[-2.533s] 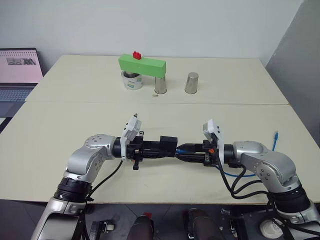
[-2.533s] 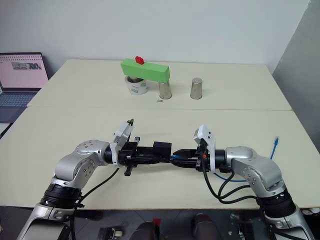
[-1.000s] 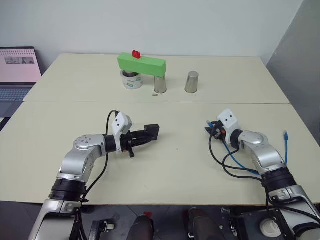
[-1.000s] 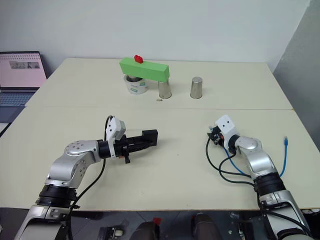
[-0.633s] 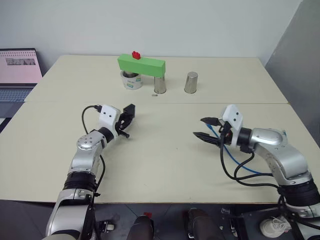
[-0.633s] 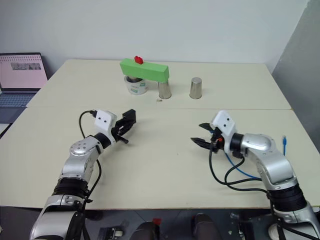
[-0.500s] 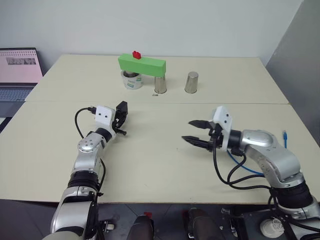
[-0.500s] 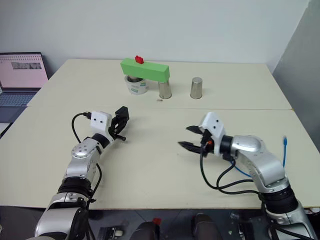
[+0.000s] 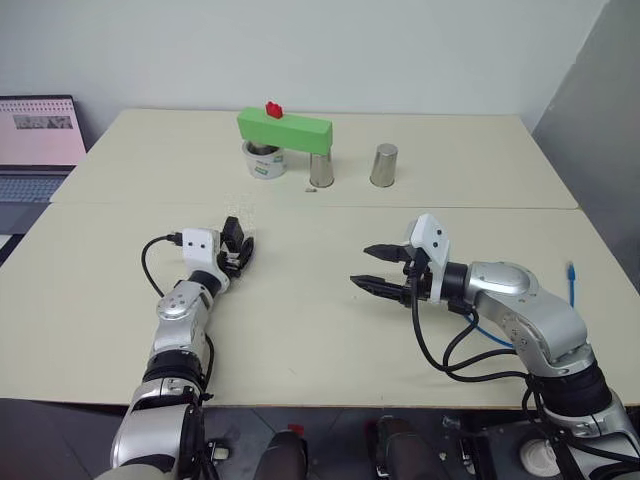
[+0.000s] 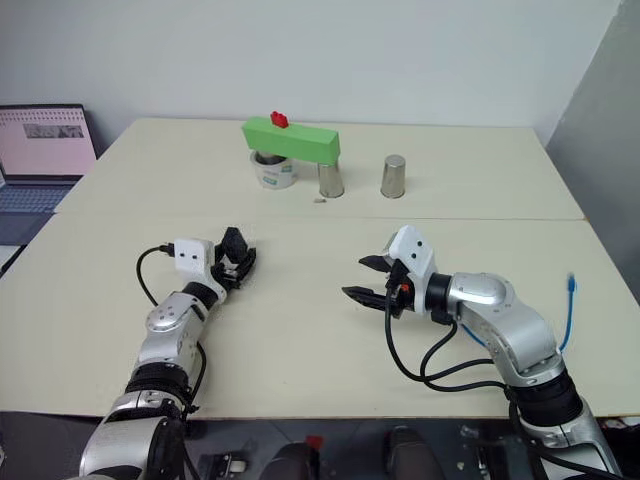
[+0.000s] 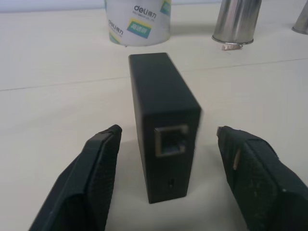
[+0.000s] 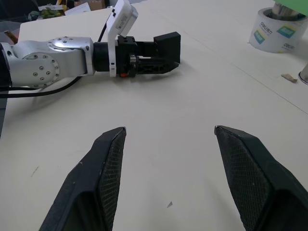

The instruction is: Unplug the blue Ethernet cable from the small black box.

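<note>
Item: small black box (image 11: 162,126). Matte, squarish plastic, standing on end on the left part of the surface (image 9: 320,340). Its socket faces the left pincer and is empty. Judged light, rigid and slightly slick; likely to tip if nudged high. Best held across its two flat sides, low on the body.

Item: left pincer (image 11: 168,180). Jaws wide, one finger either side of the box, neither touching it. Holds nothing.

Item: blue Ethernet cable (image 9: 571,280). Thin bright-blue cord, lying at the right edge of the surface beside the right arm, well apart from the box. One plug end shows at the far right; the rest runs partly hidden behind the arm. Judged limp, very light, with a stiff small plug carrying a fragile latch tab; take hold at the plug body, not the cord.

Item: right pincer (image 10: 367,280). Jaws wide, empty, above the middle of the surface, pointing left.

Status, judged: cable already free of the box; unplugging appears done.

Other: green block (image 9: 283,127) bridging a white tape roll (image 9: 264,162) and a steel cup (image 9: 321,169); second steel cup (image 9: 383,165), far side.
</note>
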